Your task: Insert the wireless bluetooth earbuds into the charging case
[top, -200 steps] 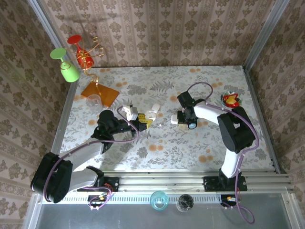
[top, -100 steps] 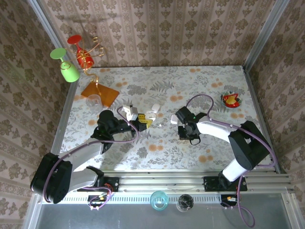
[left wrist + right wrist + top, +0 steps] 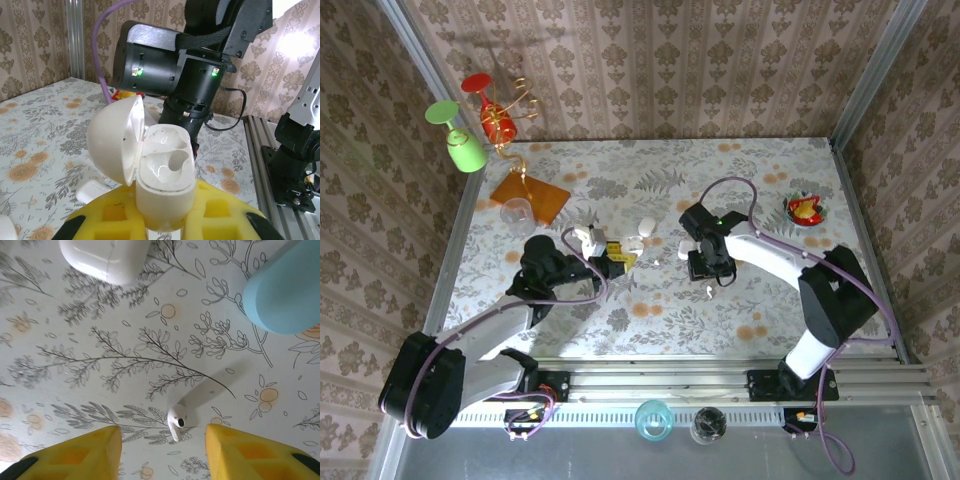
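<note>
White and glossy, one earbud (image 3: 176, 422) lies on the floral surface (image 3: 100, 365). It has a rounded head with a dark spot and a short stem pointing toward the bottom of the right wrist view. It sits in the gap of the right jaws, whose two yellow pads (image 3: 75, 455) stand well apart, neither touching it.

I count four cases. Two closed white cases (image 3: 105, 257) and a pale blue case (image 3: 285, 290) rest on the surface beyond the earbud, well apart from each other. One open charging case (image 3: 165, 185) stands upright, clamped in the left jaws. Its lid (image 3: 117, 140) is swung back to the left, and the two moulded wells inside show bare white plastic.

From above, two arms work the surface. The left arm (image 3: 500, 325) reaches in toward the middle, and the right arm (image 3: 770, 260) bends in from the right with its jaws low over the surface. A few whitish pieces (image 3: 647, 226) lie between them, too small to tell apart.
</note>
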Motion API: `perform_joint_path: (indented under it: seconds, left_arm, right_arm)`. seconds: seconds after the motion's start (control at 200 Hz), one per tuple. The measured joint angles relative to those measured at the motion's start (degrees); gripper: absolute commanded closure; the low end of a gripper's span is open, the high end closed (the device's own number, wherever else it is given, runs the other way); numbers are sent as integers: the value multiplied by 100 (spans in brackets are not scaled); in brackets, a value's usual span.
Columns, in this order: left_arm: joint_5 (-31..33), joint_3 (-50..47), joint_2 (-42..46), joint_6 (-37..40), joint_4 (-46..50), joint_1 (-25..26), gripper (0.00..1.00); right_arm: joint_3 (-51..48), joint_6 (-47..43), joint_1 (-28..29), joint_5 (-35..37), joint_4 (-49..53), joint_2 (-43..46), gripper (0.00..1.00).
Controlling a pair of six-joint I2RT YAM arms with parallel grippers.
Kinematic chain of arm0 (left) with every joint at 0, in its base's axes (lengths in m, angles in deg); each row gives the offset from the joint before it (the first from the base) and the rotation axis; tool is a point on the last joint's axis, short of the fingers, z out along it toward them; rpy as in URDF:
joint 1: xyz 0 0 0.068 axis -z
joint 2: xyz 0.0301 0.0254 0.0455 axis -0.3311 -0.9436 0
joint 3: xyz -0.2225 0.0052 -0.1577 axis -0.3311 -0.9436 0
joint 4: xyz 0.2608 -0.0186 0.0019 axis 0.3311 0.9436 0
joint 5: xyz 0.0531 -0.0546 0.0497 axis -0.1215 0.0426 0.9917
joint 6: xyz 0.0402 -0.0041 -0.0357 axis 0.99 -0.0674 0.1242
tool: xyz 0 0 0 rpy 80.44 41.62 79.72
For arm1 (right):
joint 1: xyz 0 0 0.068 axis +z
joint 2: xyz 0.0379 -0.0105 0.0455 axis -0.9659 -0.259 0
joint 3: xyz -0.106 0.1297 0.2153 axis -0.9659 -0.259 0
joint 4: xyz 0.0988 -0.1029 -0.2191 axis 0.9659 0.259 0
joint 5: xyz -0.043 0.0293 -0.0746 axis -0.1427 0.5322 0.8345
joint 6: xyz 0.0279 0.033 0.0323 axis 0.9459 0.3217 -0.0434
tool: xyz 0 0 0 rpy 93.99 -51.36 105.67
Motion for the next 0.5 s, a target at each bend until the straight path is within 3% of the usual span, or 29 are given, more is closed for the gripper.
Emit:
perform_joint_path:
  seconds: [0.22, 0.5]
  left_arm:
    - [48, -11, 46, 59, 66, -4, 90]
    - [120, -76, 181, 201, 208, -4, 90]
  right_arm:
    - [393, -431, 66, 39, 754, -560, 55]
    - [601, -682, 85, 26, 925, -1158, 61]
